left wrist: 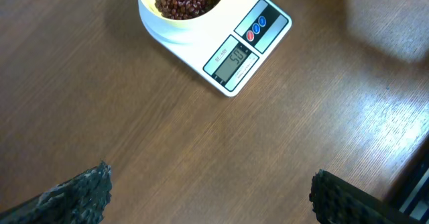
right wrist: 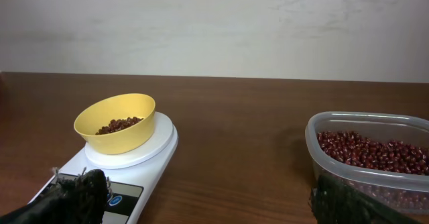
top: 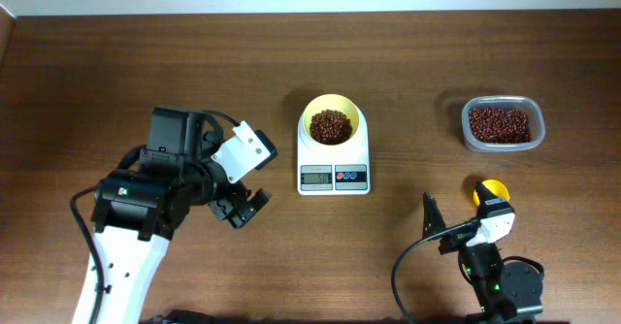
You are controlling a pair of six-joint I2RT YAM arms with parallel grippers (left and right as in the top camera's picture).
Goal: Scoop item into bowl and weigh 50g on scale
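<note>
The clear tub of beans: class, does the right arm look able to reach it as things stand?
Probably yes. The right gripper is open and points toward the clear tub, which sits just ahead on its right with only bare table between them; the scale stands off to the other side.

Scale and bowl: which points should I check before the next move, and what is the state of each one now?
1. Bowl sits on the scale: ok.
2. Beans are inside the bowl: ok.
3. Display reads 50: cannot tell, the digits are blurred.
4. Left gripper open and empty: ok.
5. Right gripper open and empty: ok.
</note>
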